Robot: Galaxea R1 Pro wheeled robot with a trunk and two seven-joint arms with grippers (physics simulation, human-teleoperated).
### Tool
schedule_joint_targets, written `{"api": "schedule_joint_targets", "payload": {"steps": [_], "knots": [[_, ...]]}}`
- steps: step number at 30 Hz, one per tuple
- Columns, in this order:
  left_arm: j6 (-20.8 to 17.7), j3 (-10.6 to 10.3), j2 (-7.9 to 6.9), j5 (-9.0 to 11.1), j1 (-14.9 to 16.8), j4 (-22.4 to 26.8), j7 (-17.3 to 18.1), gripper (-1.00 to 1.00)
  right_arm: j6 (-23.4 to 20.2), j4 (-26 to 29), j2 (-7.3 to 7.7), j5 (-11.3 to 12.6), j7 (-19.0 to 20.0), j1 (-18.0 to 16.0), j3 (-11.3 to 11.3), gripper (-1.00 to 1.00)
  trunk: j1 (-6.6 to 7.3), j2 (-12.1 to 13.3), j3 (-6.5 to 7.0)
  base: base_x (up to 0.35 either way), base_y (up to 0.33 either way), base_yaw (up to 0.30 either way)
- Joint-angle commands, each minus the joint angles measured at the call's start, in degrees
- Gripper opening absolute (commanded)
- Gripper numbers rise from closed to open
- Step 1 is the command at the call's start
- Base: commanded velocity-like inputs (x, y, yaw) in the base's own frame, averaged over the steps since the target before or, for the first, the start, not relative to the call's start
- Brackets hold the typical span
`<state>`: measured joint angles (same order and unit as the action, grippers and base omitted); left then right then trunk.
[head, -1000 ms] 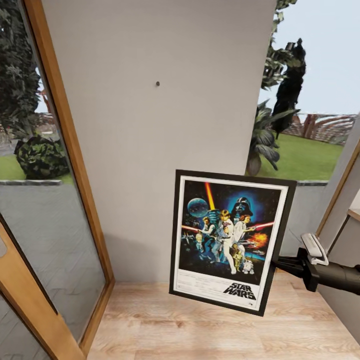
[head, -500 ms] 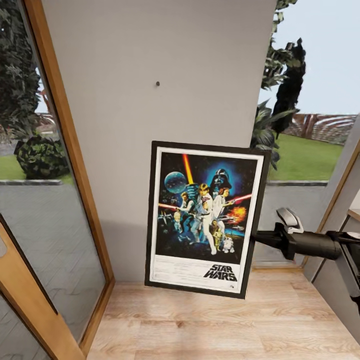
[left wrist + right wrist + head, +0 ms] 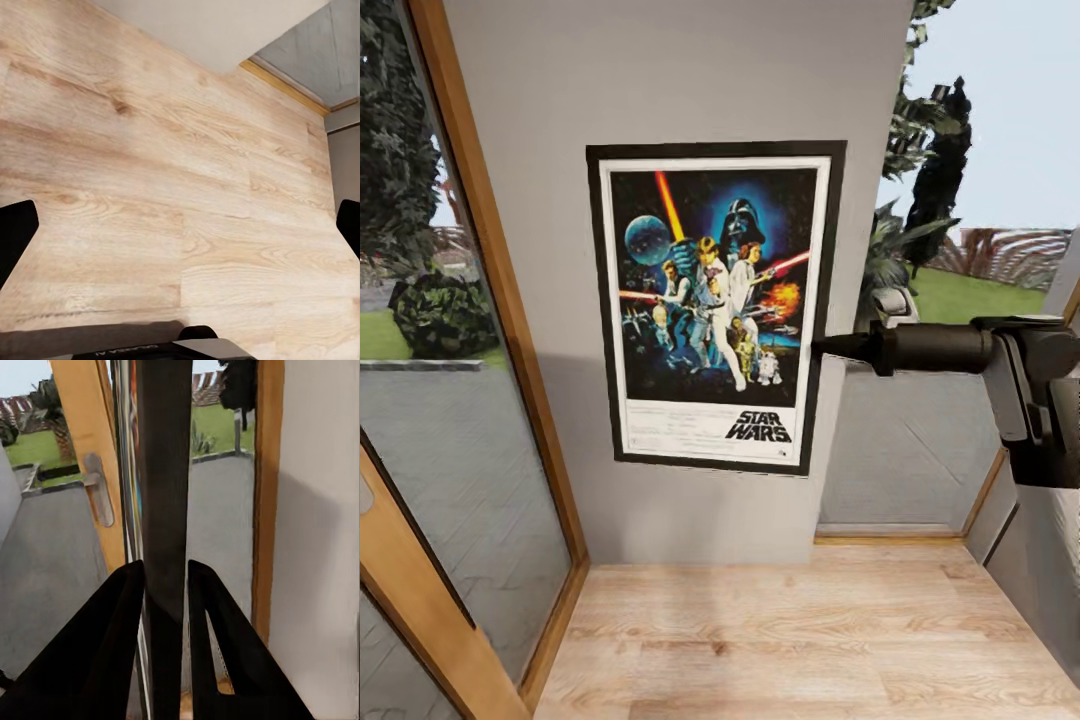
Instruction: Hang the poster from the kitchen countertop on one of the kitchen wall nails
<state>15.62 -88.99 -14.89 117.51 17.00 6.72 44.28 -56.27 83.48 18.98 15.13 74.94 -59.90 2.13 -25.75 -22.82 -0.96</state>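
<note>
Poster [image 3: 715, 305] hangs upright in front of the grey wall [image 3: 660, 80], high on it, pinched at its right edge by the right gripper [image 3: 822, 348]. In the right wrist view the two black fingers [image 3: 112, 637] press on either side of the black frame [image 3: 163, 510], seen edge-on. The left gripper [image 3: 180, 232] is spread wide, its tips at the borders of the left wrist view, over the plank floor [image 3: 150, 165]. Beyond the wall on both sides stand wood-framed glass panes [image 3: 460, 420], with lawn [image 3: 970, 310] and shrubs [image 3: 440, 310] outside.
</note>
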Motion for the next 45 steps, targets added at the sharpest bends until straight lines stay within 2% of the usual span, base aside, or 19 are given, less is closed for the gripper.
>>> {"api": "schedule_joint_targets", "payload": {"steps": [1, 6, 9, 45], "knots": [[0.29, -0.48, -0.05, 0.44, 0.05, 0.11, 0.02, 1.0, -0.48, -0.22, -0.03, 0.13, -0.15, -1.76, 1.09, -1.0, -0.04, -0.1, -0.11, 0.0, 0.0, 0.0], [0.29, -0.48, -0.05, 0.44, 0.05, 0.11, 0.02, 1.0, -0.73, -2.13, -0.15, 0.08, -0.6, -7.65, 2.78, -1.0, -0.04, -0.1, -0.11, 0.0, 0.0, 0.0], [0.29, -0.48, -0.05, 0.44, 0.05, 0.06, 0.02, 1.0, -0.8, -2.75, -0.36, 0.07, -0.66, -9.79, 3.05, -1.0, -0.04, -0.1, -0.11, 0.0, 0.0, 0.0], [0.29, -0.42, -0.05, 0.44, 0.05, 0.06, 0.02, 1.0, -0.73, -3.19, -0.44, 0.16, -0.67, -10.41, 3.05, -1.0, -0.04, -0.1, -0.11, 0.005, 0.0, 0.0]]}}
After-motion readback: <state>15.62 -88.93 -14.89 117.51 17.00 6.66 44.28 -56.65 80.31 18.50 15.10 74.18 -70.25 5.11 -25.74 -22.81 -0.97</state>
